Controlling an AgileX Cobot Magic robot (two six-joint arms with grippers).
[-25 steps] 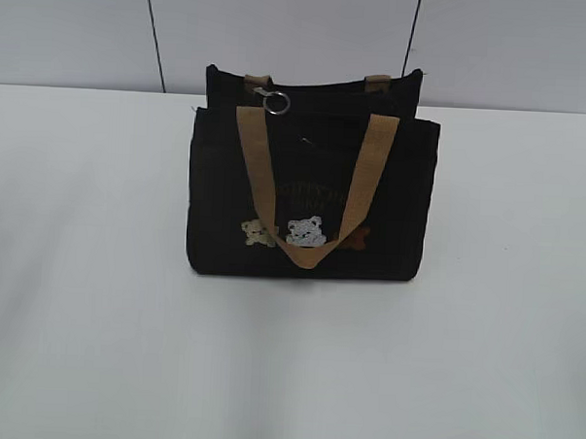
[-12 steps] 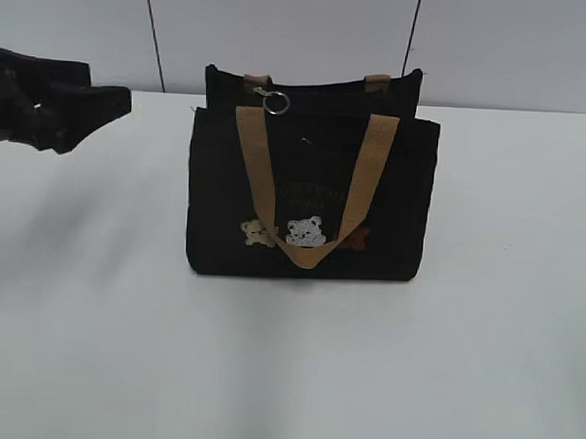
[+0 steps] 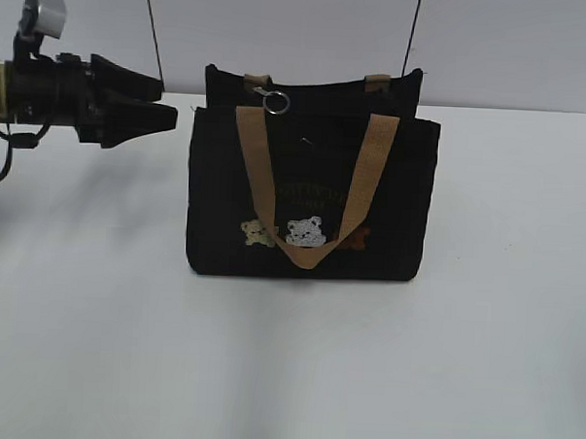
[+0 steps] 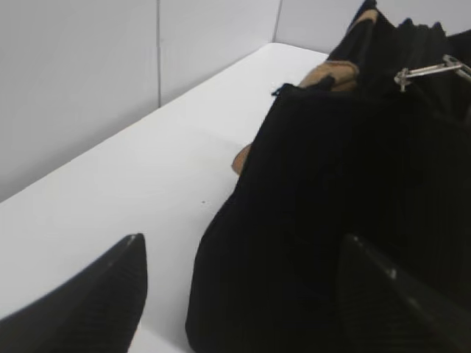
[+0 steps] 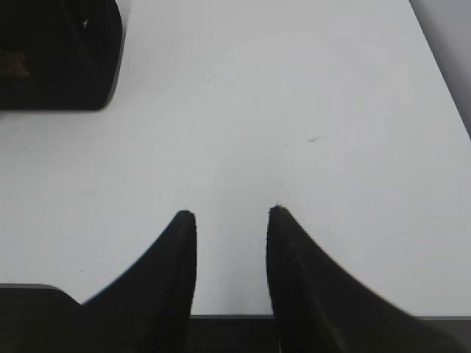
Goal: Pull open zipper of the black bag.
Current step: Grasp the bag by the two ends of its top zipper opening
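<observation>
Exterior view: we see the black bag (image 3: 311,196) standing upright on the white counter (image 3: 287,365), set toward the counter's far edge and about midway between its left and right edges. Its tan webbing handle (image 3: 314,186) hangs down the front panel, looping just over three small embroidered bears (image 3: 304,233); faint gold lettering (image 3: 312,192) sits above them. Along the bag's top runs the zipper (image 3: 308,92), and its silver ring pull (image 3: 277,102) lies near the left end of the top, beside the left strap.

The left hand (image 3: 171,105) enters from the left edge of the counter at the height of the bag's top, pointing toward the bag but apart from it. We note that its jaws stand wide open and hold nothing.

Left wrist view: the two dark fingertips (image 4: 110,294) frame the bag's near end, with the ring pull (image 4: 430,70) visible higher up at the right.

Right wrist view: the right hand (image 5: 229,215) hovers over bare counter, its fingers (image 5: 176,257) partly apart with nothing between them; a corner of the bag (image 5: 59,51) shows at the upper left, well apart from it.
</observation>
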